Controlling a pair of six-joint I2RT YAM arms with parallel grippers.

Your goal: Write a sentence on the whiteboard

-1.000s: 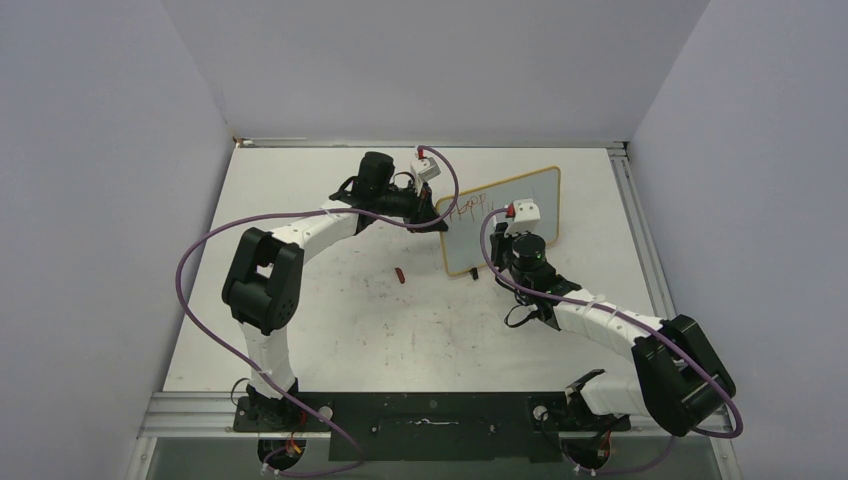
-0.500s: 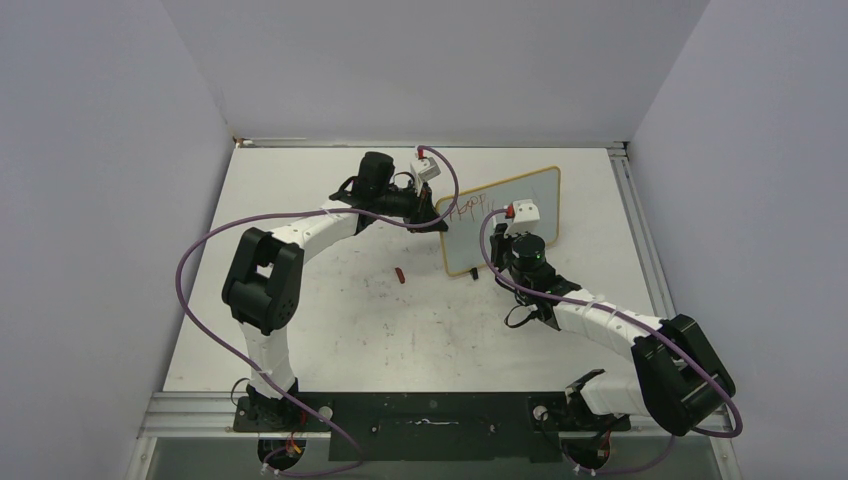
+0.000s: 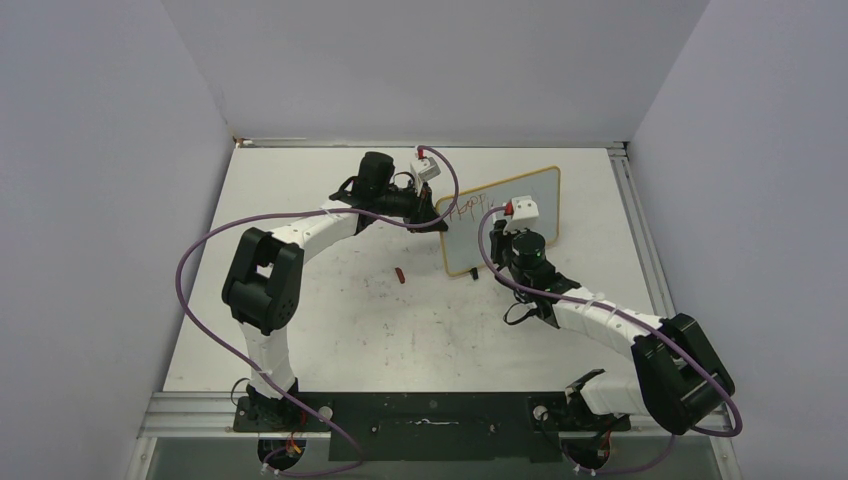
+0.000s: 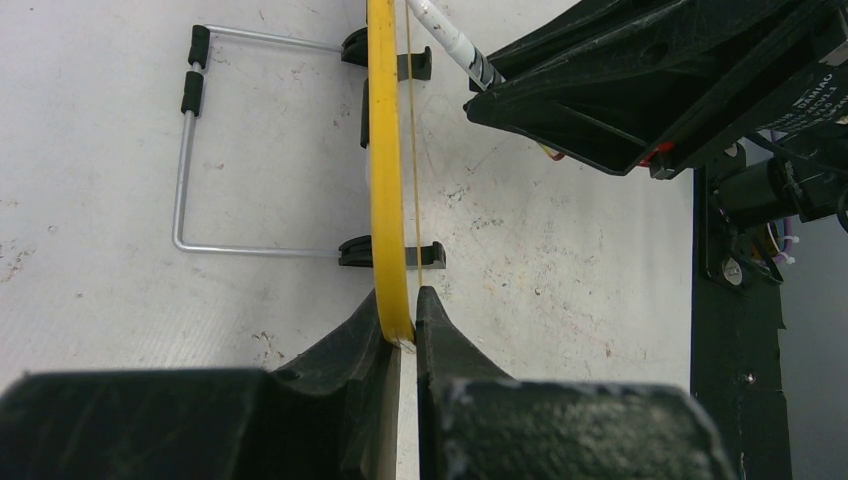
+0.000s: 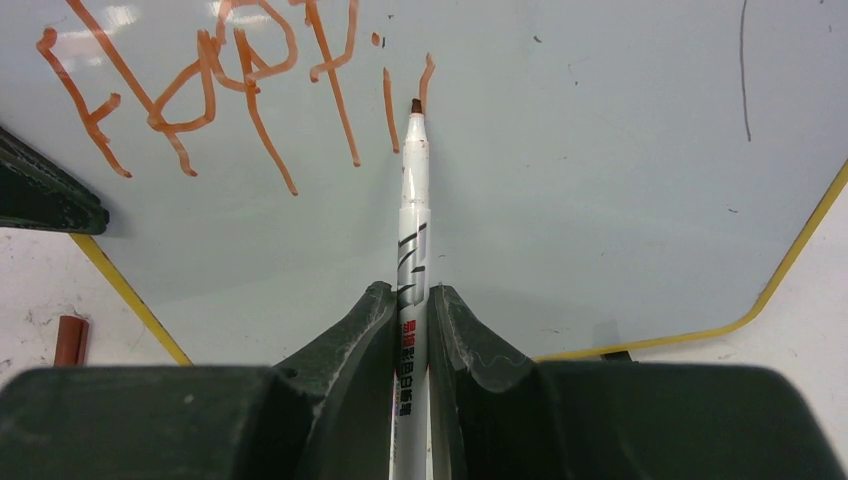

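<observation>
The board (image 3: 545,195) stands on its feet at about 1 o'clock on the table, tilted back on a wire stand (image 4: 185,150). My left gripper (image 4: 400,320) is pinched narrow on its yellow edge at the 9 o'clock side, bracing it. The right gripper (image 5: 410,300) is clamped tight on the marker (image 5: 414,190), tip on the surface at the foot of the newest stroke. The sentence (image 5: 230,90) reads about "Happi" so far, along the top. A red cap (image 3: 400,274) lies on the table at 8 o'clock from the board.

For this letter I want light, even pressure so the board does not rock. Strokes should step toward 3 o'clock at matching height, with the lower half left free for the second line.
</observation>
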